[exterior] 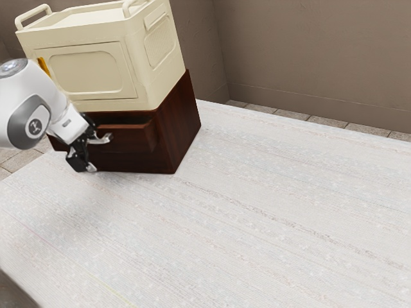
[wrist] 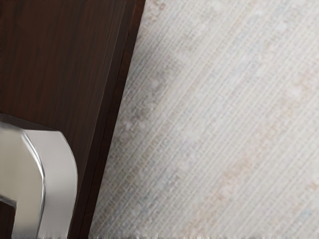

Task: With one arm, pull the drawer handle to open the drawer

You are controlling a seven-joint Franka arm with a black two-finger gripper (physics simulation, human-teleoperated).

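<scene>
Drawer (exterior: 131, 138) is sitting partly open beside the end effector (exterior: 82, 151), whose grip I cannot tell; handle (wrist: 58, 174) is running off the wrist view's edge. Box (exterior: 87, 72), topping the cabinet (exterior: 182, 122), is losing its upper edge.

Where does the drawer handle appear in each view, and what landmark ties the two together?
Exterior view: the silver handle is toward the view's left, on the front of the slightly open drawer, below the cream box.
Wrist view: the handle is the large curved metal piece against dark wood, near its edge.
Shared landmark: the dark wooden drawer front behind the handle.
</scene>
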